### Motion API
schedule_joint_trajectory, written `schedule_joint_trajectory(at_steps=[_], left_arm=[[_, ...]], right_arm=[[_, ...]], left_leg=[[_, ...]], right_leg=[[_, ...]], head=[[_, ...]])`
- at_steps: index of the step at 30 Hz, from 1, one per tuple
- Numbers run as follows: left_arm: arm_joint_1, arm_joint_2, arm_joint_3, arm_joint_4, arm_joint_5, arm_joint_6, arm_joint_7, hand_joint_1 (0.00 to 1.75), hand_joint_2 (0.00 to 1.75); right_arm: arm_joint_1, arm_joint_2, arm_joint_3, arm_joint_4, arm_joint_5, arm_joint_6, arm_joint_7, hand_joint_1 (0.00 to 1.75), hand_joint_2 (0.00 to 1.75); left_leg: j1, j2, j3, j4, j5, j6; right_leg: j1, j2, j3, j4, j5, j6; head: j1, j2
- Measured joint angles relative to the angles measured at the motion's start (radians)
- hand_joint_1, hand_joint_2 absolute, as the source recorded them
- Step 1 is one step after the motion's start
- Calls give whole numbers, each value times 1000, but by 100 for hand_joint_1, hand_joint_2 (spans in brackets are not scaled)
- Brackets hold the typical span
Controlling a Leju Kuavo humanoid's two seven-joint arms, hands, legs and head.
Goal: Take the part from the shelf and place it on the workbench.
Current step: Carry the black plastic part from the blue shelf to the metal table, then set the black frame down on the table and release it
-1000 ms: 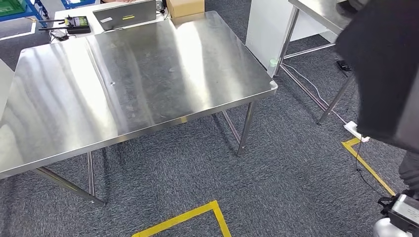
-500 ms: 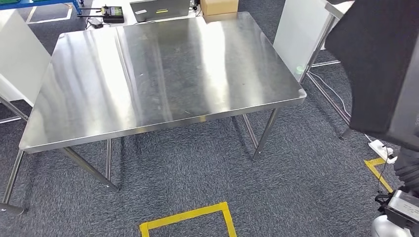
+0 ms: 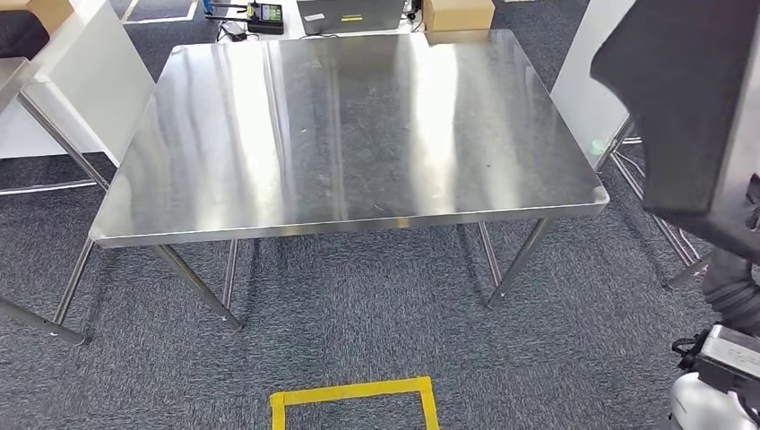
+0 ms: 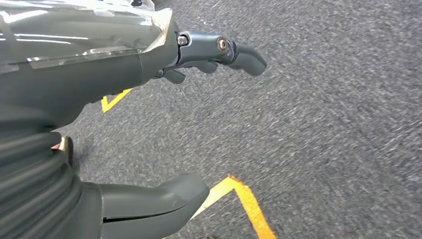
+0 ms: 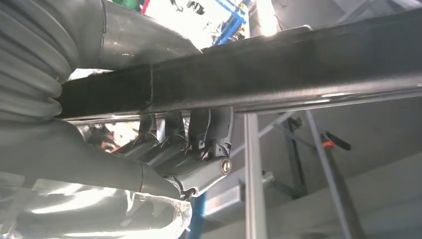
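Right robot hand (image 5: 179, 149) wrapped around the edge of the flat black part (image 3: 686, 107), fingers (image 5: 209, 132) hooked over one face and thumb pressing the other, carrying it raised at the robot's right side, off to the right of and short of the steel counter (image 3: 358, 134). Long edge of the panel running roughly away from the palm, so counter lying ahead and to the left of the load, calling for a swing leftward and forward. Left robot hand (image 4: 199, 55) hanging over the carpet, fingers loosely spread and holding nothing, no nearer the part.
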Motion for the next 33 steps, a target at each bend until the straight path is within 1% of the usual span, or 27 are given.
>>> schedule_joint_trajectory(at_steps=[1,2,4,8,12,13,22,24,25,26,28,29,30,33], left_arm=[[1,0,0,0,0,3,0,0,175],[1,-1,1,0,0,3,0,0,175],[1,-1,1,0,0,4,0,0,175],[1,-1,1,0,0,4,0,0,175],[1,-1,1,0,0,4,0,0,175],[1,-1,1,0,0,4,0,0,175],[1,-1,1,0,-10,4,-1,0,175],[1,-1,1,1,-11,-8,-8,0,175],[2,-1,1,1,-13,-27,-18,0,175],[4,0,1,1,-15,-51,-29,0,175],[5,3,0,1,-19,-98,-49,0,175],[5,5,0,2,-21,-111,-53,0,175],[4,7,-1,2,-21,-118,-56,0,175],[7,14,-2,2,-24,-124,-61,0,175]], right_arm=[[-10,-4,4,12,-8,2,-3,175,175],[-15,-6,7,18,-10,2,-3,175,175],[-19,-7,9,26,-11,2,-3,175,175],[-23,-9,11,38,-11,2,-3,175,175],[-25,-12,12,46,-12,2,-3,175,175],[-27,-12,12,48,-14,2,-3,175,175],[-62,-31,26,86,-51,16,-6,175,175],[-75,-36,32,100,-45,30,7,175,175],[-86,-44,35,116,-39,62,42,175,175],[-106,-60,36,141,-34,113,98,175,175],[-180,-118,37,253,-26,243,233,175,175],[-225,-151,36,331,-21,289,273,175,175],[-269,-183,34,416,-16,318,289,175,175],[-375,-247,33,615,-4,350,267,175,175]], left_leg=[[-2,-1,-1,1,-1,2],[-1,0,1,-2,-1,7],[-1,1,4,-6,0,6],[-1,2,6,-9,1,1],[1,2,6,-10,-1,-16],[1,2,6,-10,-1,-18],[-5,3,5,-9,-2,-20],[-6,3,5,-9,-2,-20],[-7,4,5,-8,-2,-20],[-8,5,5,-8,-2,-20],[-9,9,5,-8,-3,-19],[-9,11,5,-7,-2,-18],[-10,11,5,-6,-2,-17],[-11,8,1,-5,2,-13]], right_leg=[[2,2,4,-10,3,-7],[3,3,4,-9,3,-8],[4,3,4,-9,3,-9],[6,4,4,-9,1,-12],[7,3,4,-8,-1,-15],[7,3,4,-8,-2,-16],[3,4,5,-9,-2,-16],[1,4,5,-9,-2,-15],[1,4,5,-9,-2,-15],[0,5,6,-9,-1,-15],[-1,9,6,-9,-1,-14],[-1,10,6,-9,0,-14],[-2,10,5,-9,1,-13],[-3,9,3,-9,4,-11]], head=[[0,0],[0,0],[0,0],[0,0],[0,0],[0,0],[0,0],[0,0],[0,0],[0,0],[0,0],[0,0],[0,0],[0,0]])
